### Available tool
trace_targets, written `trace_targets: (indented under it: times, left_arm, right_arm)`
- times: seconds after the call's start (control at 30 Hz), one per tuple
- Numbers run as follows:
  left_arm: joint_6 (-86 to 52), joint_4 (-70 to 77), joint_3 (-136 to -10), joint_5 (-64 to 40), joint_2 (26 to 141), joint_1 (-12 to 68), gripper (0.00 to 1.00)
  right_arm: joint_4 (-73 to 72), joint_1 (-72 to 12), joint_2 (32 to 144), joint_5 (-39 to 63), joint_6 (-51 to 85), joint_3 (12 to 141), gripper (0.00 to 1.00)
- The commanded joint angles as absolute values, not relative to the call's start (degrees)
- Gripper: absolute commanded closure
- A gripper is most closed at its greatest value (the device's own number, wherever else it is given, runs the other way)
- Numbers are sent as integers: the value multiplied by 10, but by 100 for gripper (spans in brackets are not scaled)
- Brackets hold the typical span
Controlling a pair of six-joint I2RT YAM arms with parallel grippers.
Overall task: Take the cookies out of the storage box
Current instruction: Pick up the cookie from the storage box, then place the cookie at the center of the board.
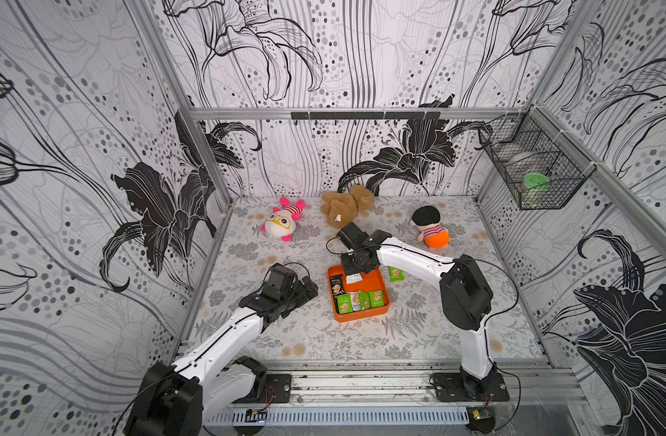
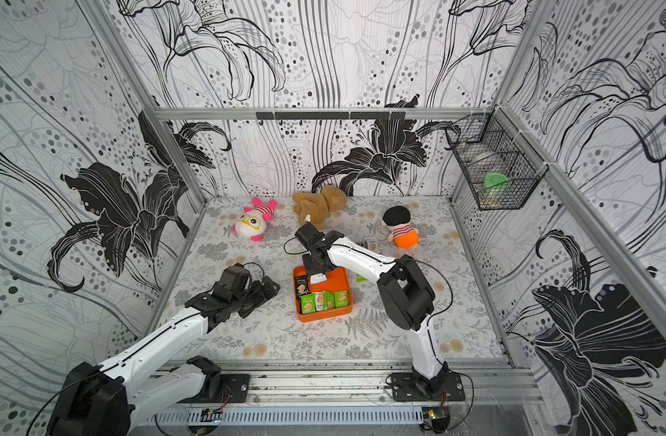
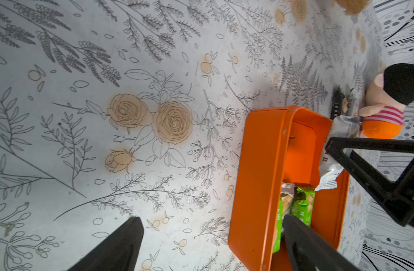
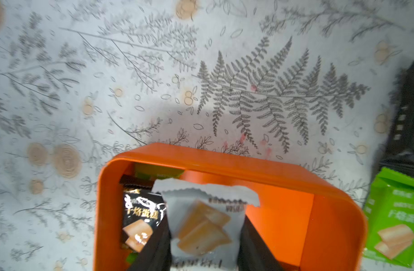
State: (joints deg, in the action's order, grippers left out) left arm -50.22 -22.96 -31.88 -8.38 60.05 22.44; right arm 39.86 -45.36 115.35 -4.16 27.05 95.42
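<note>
The left gripper (image 1: 301, 292) lies low over the desk (image 1: 324, 339) just left of the box (image 1: 361, 318). Its jaws are spread wide and hold nothing. In the left wrist view its fingers (image 3: 121, 244) frame bare desk and the box's side wall. It does not touch the desk.

The box sits mid-desk. Along its near wall is a row of four packets: three green packets (image 1: 377, 298) and a cream packet (image 1: 355, 302) second from the left. Farther back, against the left wall, lies a black packet (image 1: 336, 285).

The right gripper (image 4: 205, 248) is over the far part of the box, its jaws pressed in on a white packet (image 4: 199, 199). One finger sits on each side, and the serrated end sticks out past the fingertips. In both top views the packet shows over the orange floor; whether it is clear of that floor cannot be told.

On the desk just right of the box, apart from it, lies a lone green packet (image 1: 395, 273). Farther off, a second black packet (image 2: 371, 243) lies beside the doll (image 1: 429, 226). Along the far edge lie a brown bear (image 1: 346, 205) and a pink-and-white toy (image 1: 280, 222).
</note>
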Motion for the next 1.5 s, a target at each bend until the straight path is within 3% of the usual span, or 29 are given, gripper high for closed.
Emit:
trace_targets:
  times: [0.0, 0.33, 0.73, 1.03, 1.47]
  left_arm:
    - [-493, -232, -339, -100, 589, 224, 3]
    - [-508, -225, -393, -103, 633, 279, 3]
    - [-497, -209, -510, -87, 776, 342, 3]
    - [-494, -199, -556, -78, 834, 348, 3]
    - [-520, -185, -498, -56, 810, 349, 3]
  right_arm:
    - [401, -455, 1116, -52, 286, 950, 61]
    - [418, -422, 1014, -82, 271, 856, 61]
    - [409, -249, 879, -53, 194, 653, 61]
    - [365, -198, 914, -18, 160, 605, 61]
    - [329, -181, 980, 7, 139, 581, 58]
